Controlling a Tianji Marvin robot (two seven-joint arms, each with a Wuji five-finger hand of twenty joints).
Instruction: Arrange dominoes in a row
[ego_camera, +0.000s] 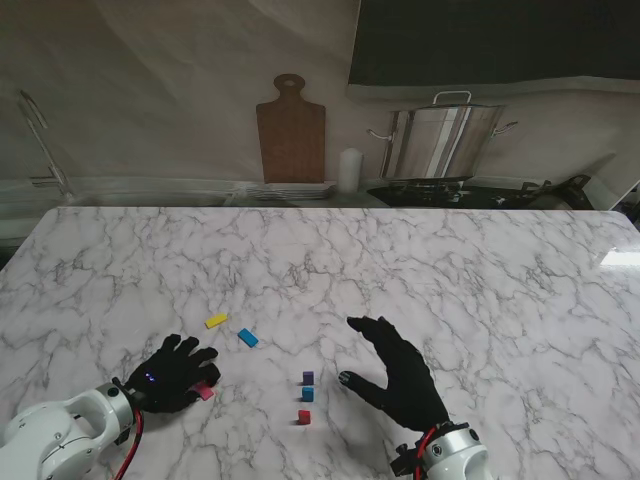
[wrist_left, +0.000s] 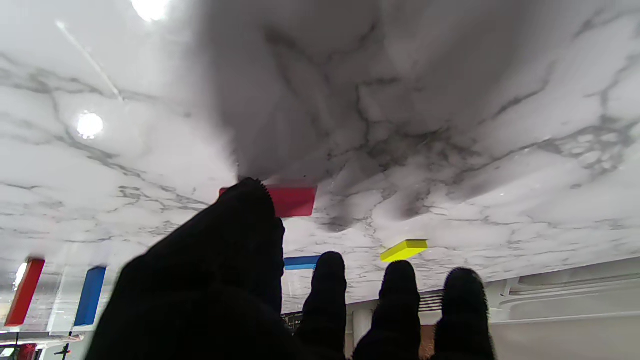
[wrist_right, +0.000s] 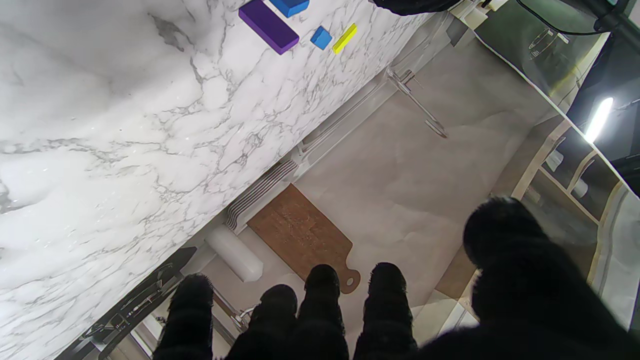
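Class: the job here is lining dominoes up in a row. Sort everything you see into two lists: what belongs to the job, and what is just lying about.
Belongs to the job:
yellow domino
light blue domino
pink domino
purple domino
blue domino
red domino

Just lying about:
cutting board
steel pot
white candle

No writing, label or number can be read anywhere.

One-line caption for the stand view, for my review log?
Three dominoes stand in a row; left hand hovers over a pink one, right hand open beside the row.
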